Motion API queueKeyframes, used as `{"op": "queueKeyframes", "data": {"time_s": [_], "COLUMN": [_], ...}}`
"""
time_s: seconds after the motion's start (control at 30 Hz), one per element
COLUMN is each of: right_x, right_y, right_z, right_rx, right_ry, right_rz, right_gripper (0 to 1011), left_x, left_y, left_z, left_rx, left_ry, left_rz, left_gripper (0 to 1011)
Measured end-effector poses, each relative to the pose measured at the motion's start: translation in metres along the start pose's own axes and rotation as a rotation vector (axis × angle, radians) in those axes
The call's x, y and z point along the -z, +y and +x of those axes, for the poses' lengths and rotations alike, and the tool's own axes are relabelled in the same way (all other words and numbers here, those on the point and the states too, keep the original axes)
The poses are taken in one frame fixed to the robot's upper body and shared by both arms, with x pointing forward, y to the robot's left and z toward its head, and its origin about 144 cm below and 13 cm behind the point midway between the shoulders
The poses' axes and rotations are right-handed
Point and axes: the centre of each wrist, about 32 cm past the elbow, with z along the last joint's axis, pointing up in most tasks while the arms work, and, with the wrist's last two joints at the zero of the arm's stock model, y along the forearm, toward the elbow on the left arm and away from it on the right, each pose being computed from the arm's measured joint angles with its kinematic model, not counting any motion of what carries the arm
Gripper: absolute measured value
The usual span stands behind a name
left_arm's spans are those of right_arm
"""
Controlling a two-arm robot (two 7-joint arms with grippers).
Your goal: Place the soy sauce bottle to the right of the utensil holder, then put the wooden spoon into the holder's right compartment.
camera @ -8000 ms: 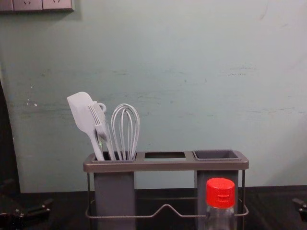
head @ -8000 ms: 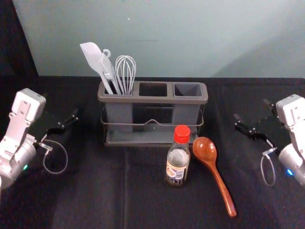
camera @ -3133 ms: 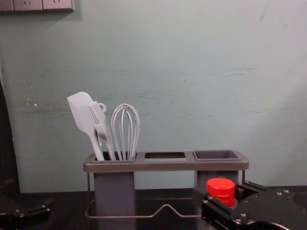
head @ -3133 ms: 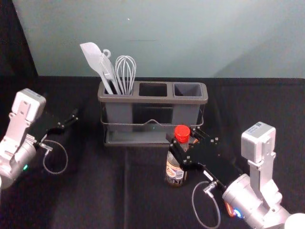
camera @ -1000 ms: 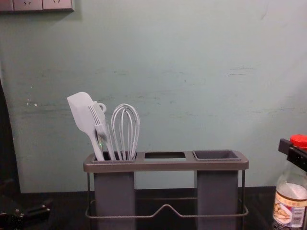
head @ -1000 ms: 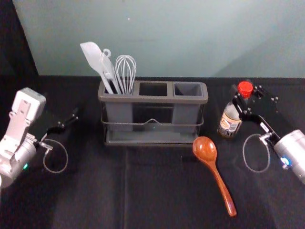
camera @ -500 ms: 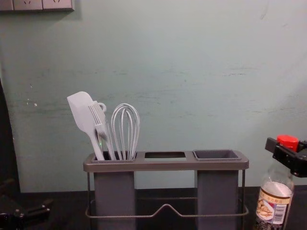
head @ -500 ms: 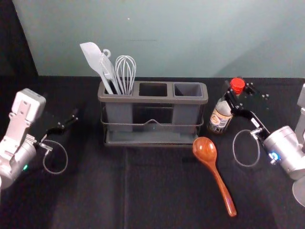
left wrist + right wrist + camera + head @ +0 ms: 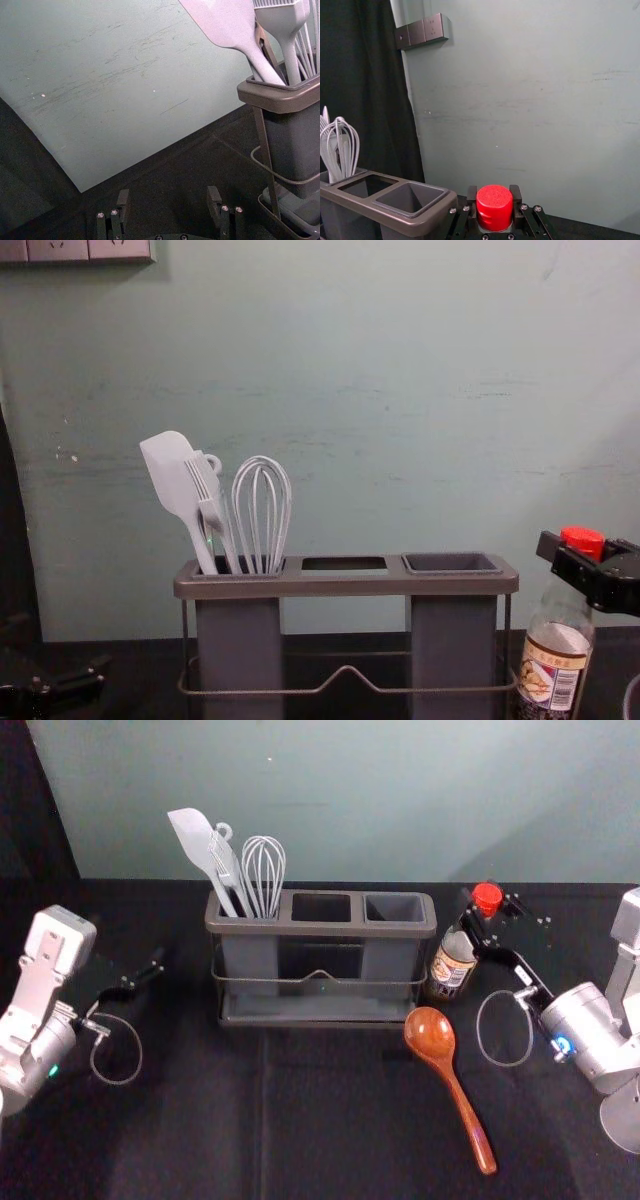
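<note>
Soy sauce bottle [image 9: 453,960], one, in the grip of the right tool [image 9: 493,200], beside the utensil holder [image 9: 320,929]

Item: glass by the look of it, red cap [image 9: 494,210], paper label, dark contents. Place: toward the far edge of the table [image 9: 200,1140], just off the holder's right end, leaning slightly; whether its base touches down cannot be told.

Handling: judged stiff, moderately weighty, breakable, smooth enough to slip. Best hold: neck, just below the cap. Right tool: closed about the top, a finger on either side. Next, probably: set upright, then release; a lean at release could topple it or knock the holder.

Wooden spoon [image 9: 431,1033], one: loose on the table in front of the holder's right end, handle slanting toward the near right corner. Judged light, rigid, glossy; take by the handle. Right compartment [image 9: 394,908]: empty, awaiting it.

Left tool [image 9: 168,194]: parked over the table's left side, fingers apart.

Surface: black cloth [image 9: 330,1120], faintly creased, likely some grip beneath glass.

Room: pale, scuffed wall [image 9: 400,390] beyond the far edge; switch panel [image 9: 422,31]; dark curtain [image 9: 360,75].
</note>
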Motion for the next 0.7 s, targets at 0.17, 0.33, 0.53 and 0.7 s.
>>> {"op": "queueKeyframes", "data": {"time_s": [0.17,0.33,0.53,0.7], "right_x": [0.0024,0.0051,0.0072,0.0013], "right_y": [0.0012,0.001,0.0004,-0.0013], "right_z": [-0.0017,-0.0027,-0.0027,-0.0037], "right_rx": [-0.002,-0.001,0.005,0.017], "right_ry": [0.01,0.014,0.013,-0.003], "right_rz": [-0.003,-0.01,-0.018,-0.007], "right_gripper": [386,392,528,707], "left_x": [0.0,0.0,0.0,0.0], "left_y": [0.0,0.0,0.0,0.0], "left_z": [0.0,0.0,0.0,0.0], "left_rx": [0.0,0.0,0.0,0.0], "left_ry": [0.0,0.0,0.0,0.0], "left_rz": [0.0,0.0,0.0,0.0], "left_gripper": [1000,1000,1000,1000]}}
